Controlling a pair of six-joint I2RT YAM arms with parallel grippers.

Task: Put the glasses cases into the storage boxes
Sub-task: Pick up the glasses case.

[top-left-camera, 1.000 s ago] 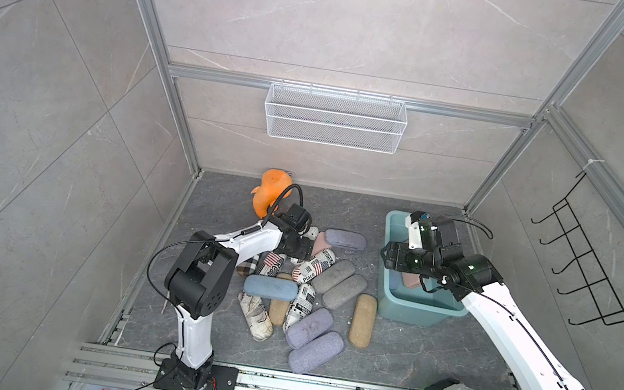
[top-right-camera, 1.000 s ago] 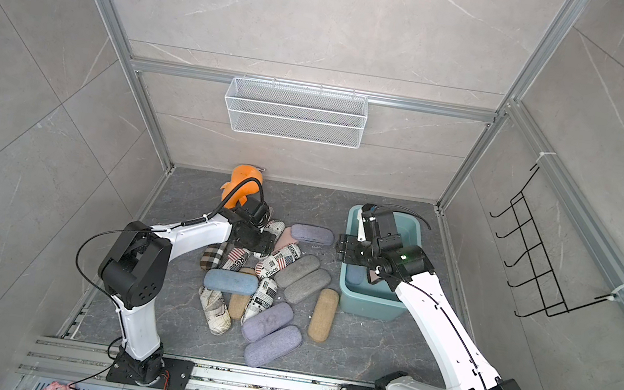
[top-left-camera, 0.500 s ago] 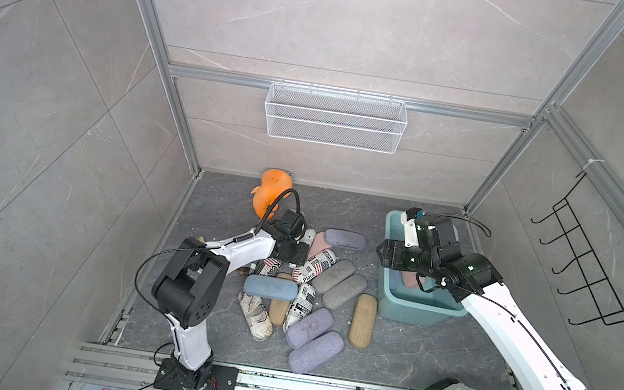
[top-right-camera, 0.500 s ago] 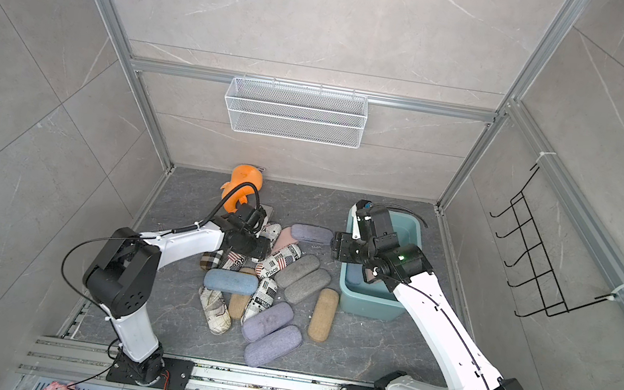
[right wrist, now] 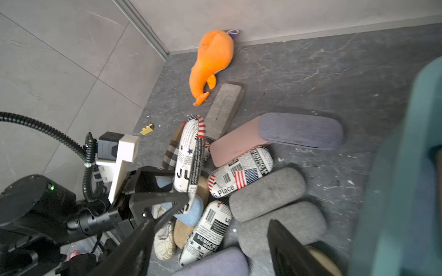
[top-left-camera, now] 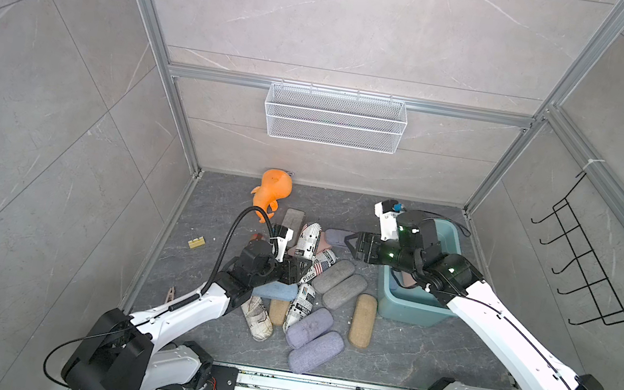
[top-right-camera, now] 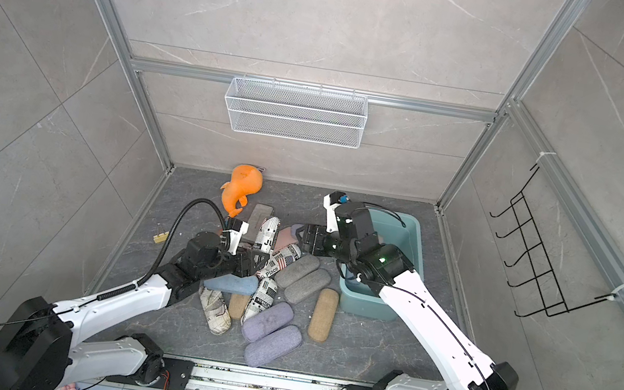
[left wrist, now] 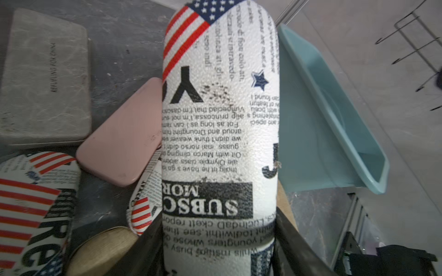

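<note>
My left jaws clamp the newspaper case (left wrist: 220,143); right jaws apart, empty. Lift clear of the pile (top-left-camera: 333,277), then carry to the tub (top-left-camera: 406,308) at three o'clock.

Both top views hang high, side by side, looking down at the whole floor (top-left-camera: 409,357). The left wrist view is very near one newspaper-print case (left wrist: 218,143). The right wrist view, beside the teal tub (right wrist: 397,191), sees that case too, farther off.
</note>
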